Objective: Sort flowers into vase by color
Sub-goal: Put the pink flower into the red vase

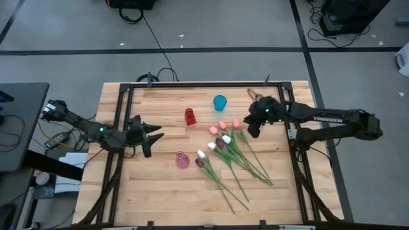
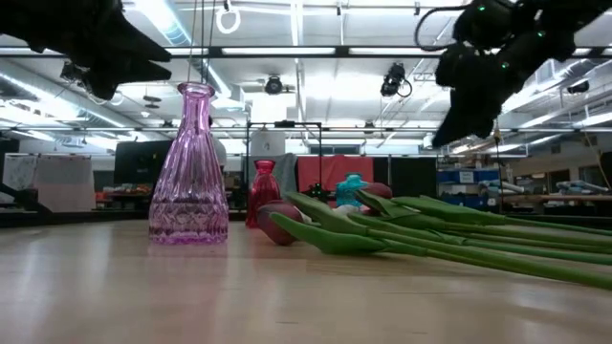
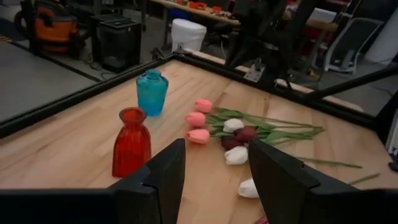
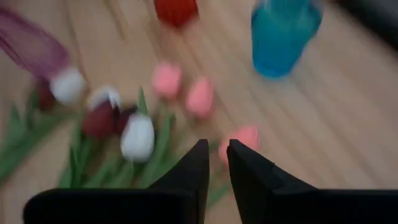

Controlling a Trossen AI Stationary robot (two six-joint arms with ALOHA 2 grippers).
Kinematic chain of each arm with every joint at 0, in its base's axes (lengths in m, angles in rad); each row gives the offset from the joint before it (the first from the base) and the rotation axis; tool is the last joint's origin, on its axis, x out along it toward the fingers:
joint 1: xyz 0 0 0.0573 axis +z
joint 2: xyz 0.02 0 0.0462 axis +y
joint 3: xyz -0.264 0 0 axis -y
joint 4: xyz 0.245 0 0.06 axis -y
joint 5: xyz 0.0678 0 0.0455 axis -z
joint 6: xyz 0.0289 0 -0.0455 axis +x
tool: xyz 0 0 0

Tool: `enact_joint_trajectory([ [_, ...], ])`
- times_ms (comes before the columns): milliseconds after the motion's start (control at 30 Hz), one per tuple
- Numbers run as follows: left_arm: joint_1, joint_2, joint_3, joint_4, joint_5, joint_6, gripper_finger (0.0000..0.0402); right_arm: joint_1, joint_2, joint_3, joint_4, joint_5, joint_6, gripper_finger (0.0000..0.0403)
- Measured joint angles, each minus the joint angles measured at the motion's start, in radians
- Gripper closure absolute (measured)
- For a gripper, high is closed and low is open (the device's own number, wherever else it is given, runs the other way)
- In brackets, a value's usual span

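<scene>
The flowers (image 1: 231, 152) lie flat on the wooden table in a loose bunch, with pink heads (image 3: 195, 118), white heads (image 3: 236, 154) and dark maroon heads (image 3: 245, 132). Their green stems (image 2: 459, 244) run toward the near right. Three small vases stand upright: red (image 1: 190, 116), blue (image 1: 220, 102) and pink (image 1: 183, 160). My left gripper (image 1: 153, 135) hovers open at the table's left, pointing toward the vases. My right gripper (image 4: 217, 163) hangs above the pink heads (image 4: 239, 137), slanting down, with a narrow gap between its fingers and nothing in it.
A black metal frame (image 1: 121, 96) runs round the table's edges. Bare wood lies between the left gripper and the pink vase (image 2: 189, 172) and along the near edge. Cables and equipment sit on the floor beyond the far side.
</scene>
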Motion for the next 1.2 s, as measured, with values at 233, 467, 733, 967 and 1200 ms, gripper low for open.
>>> enact_joint_trajectory([
  [233,-0.001,0.085,0.000,0.044,-0.007,-0.048,0.0220,0.111,0.203,0.068,-0.190,0.069,0.154,0.0271],
  [467,-0.002,0.132,0.000,0.074,-0.005,-0.049,0.0220,0.194,0.399,0.177,-0.385,-0.013,0.304,0.0260],
  [733,-0.002,0.132,0.000,0.073,0.020,-0.049,0.0220,0.276,0.572,0.263,-0.447,-0.047,0.391,0.0265],
  [967,-0.002,0.132,0.000,0.057,0.024,-0.048,0.0220,0.314,0.657,0.281,-0.456,-0.022,0.426,0.0265],
  [1200,-0.003,0.132,0.000,0.050,0.053,-0.048,0.0220,0.316,0.698,0.285,-0.448,-0.015,0.429,0.0317],
])
